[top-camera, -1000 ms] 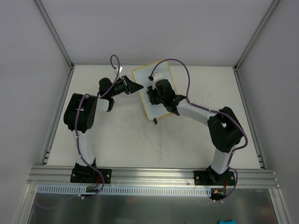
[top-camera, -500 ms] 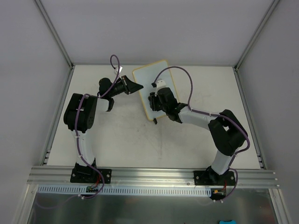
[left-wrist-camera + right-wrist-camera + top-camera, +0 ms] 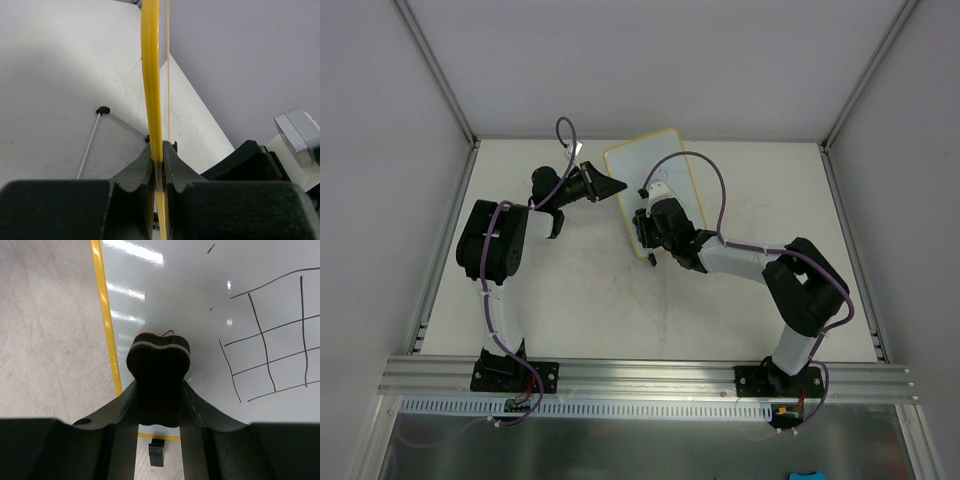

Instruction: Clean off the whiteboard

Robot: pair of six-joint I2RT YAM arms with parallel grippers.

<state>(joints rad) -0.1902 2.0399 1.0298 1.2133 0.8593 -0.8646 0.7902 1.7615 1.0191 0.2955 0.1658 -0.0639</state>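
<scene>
Table, pale, bearing whiteboard at far centre, yellow-framed; left gripper clamped on the board's left frame edge; right gripper over the board's near left corner, fingers grasping dark eraser, its tip at the white surface. Pen grid just beside the eraser, unwiped.

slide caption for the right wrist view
Right gripper holds a black eraser on the whiteboard beside a drawn grid.
</scene>
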